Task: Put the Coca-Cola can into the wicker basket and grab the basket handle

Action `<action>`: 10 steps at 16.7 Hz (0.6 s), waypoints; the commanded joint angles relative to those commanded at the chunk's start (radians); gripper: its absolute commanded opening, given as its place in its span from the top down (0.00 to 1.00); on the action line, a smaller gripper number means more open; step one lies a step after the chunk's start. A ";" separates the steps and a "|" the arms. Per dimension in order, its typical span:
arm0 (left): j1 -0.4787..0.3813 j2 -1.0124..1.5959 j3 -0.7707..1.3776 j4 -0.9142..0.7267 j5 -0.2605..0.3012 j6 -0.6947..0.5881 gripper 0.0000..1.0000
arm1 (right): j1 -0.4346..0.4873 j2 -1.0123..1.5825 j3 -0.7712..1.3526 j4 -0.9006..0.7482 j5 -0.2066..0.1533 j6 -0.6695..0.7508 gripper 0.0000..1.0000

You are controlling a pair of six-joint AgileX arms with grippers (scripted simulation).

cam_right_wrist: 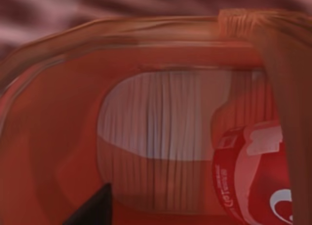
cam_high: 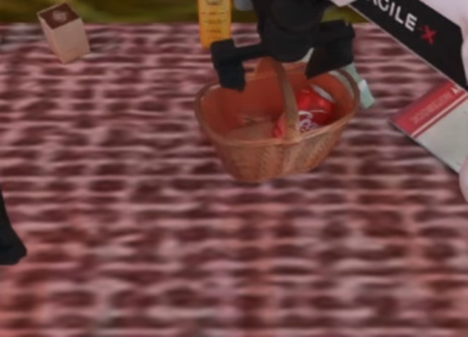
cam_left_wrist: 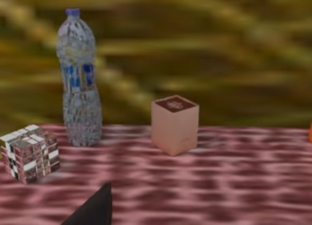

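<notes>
The wicker basket (cam_high: 256,158) stands at the table's far middle, and the Coca-Cola can (cam_high: 316,107) lies on its side inside, to the right of the basket handle (cam_high: 287,96). My right gripper (cam_high: 281,63) hangs open over the basket's far rim, one finger on each side of the handle and touching nothing. The right wrist view looks into the reddish inside of the basket (cam_right_wrist: 122,30), with the can (cam_right_wrist: 248,181), the handle (cam_right_wrist: 287,88) and one dark fingertip (cam_right_wrist: 95,208). My left gripper (cam_high: 7,242) is parked at the left edge, open and holding nothing.
An orange-yellow carton (cam_high: 213,12) stands just behind the basket. A tan box (cam_high: 63,31) sits far left, near a water bottle (cam_left_wrist: 78,78) and a puzzle cube (cam_left_wrist: 30,153). A red-and-white book (cam_high: 439,121) lies at the right, and a teal object (cam_high: 362,85) is behind the basket.
</notes>
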 joint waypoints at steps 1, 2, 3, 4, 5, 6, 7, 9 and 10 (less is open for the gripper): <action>0.000 0.000 0.000 0.000 0.000 0.000 0.00 | 0.000 0.000 -0.001 0.001 0.000 0.000 0.00; 0.000 0.000 0.000 0.000 0.000 0.000 0.00 | 0.000 0.000 -0.001 0.001 0.000 0.000 0.00; 0.000 0.000 0.000 0.000 0.000 0.000 0.00 | 0.000 0.000 -0.001 0.001 0.000 0.000 0.00; 0.000 0.000 0.000 0.000 0.000 0.000 0.00 | 0.000 0.000 -0.001 0.001 0.000 0.000 0.08; 0.000 0.000 0.000 0.000 0.000 0.000 0.00 | 0.000 0.000 -0.001 0.001 0.000 0.000 0.15; 0.000 0.000 0.000 0.000 0.000 0.000 0.00 | 0.000 0.000 -0.001 0.001 0.000 0.000 0.23; 0.000 0.000 0.000 0.000 0.000 0.000 0.00 | 0.000 0.000 -0.001 0.001 0.000 0.000 0.30; 0.000 0.000 0.000 0.000 0.000 0.000 0.00 | 0.000 0.000 -0.001 0.001 0.000 0.000 0.45; 0.000 0.000 0.000 0.000 0.000 0.000 0.00 | 0.000 0.000 -0.001 0.001 0.000 0.000 0.53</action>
